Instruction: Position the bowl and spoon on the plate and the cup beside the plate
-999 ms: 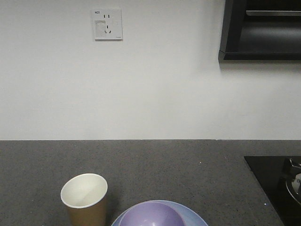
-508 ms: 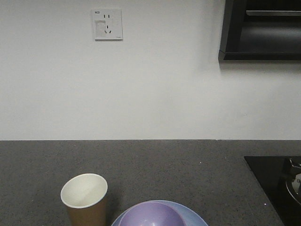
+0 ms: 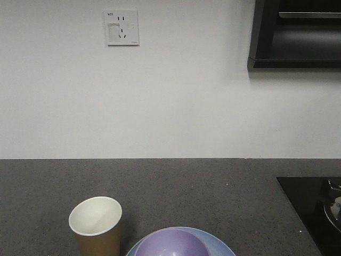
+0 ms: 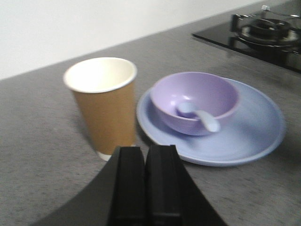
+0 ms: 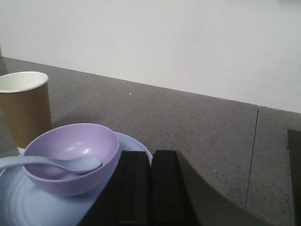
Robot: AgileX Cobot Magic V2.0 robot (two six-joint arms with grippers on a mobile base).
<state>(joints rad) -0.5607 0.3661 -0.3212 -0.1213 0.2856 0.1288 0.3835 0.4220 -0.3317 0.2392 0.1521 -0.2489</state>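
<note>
- Left gripper [image 4: 146, 162] at bottom centre of left wrist view, black fingers pressed together, nothing between them.
- Cup [image 4: 103, 103] upright, up and left of left gripper, base just above fingertips in frame, apart from them.
- Cup standing on dark grey counter [image 4: 37, 141], just beside left edge of plate [image 4: 254, 141]; cannot tell if touching plate.
- Bowl [image 4: 202, 96] sitting on plate, toward its left side, upper right of left gripper, well clear of fingers.
- Spoon [image 4: 197, 115] in bowl, scoop down inside, handle over near rim pointing lower right.
- Gas hob [image 4: 263, 30] at upper right of left wrist view, well apart from plate.
- Right gripper [image 5: 149, 188] at bottom centre of right wrist view, fingers closed together, empty.
- Bowl [image 5: 70, 155] left of right gripper, near it, not touching; plate [image 5: 19, 207] under bowl at lower left.
- Spoon [image 5: 56, 163] lying in bowl, scoop toward right, handle sticking out past left rim.
- Cup [image 5: 23, 108] at left edge of right wrist view, behind plate, far from right gripper.
- Front view: cup [image 3: 96, 226] at lower left, bowl [image 3: 170, 244] on plate [image 3: 218, 244] at bottom centre, both cut by bottom edge.
- Wall socket [image 3: 121, 26] on white wall at upper left, dark cabinet [image 3: 295, 34] at upper right.
- No grippers in front view.
</note>
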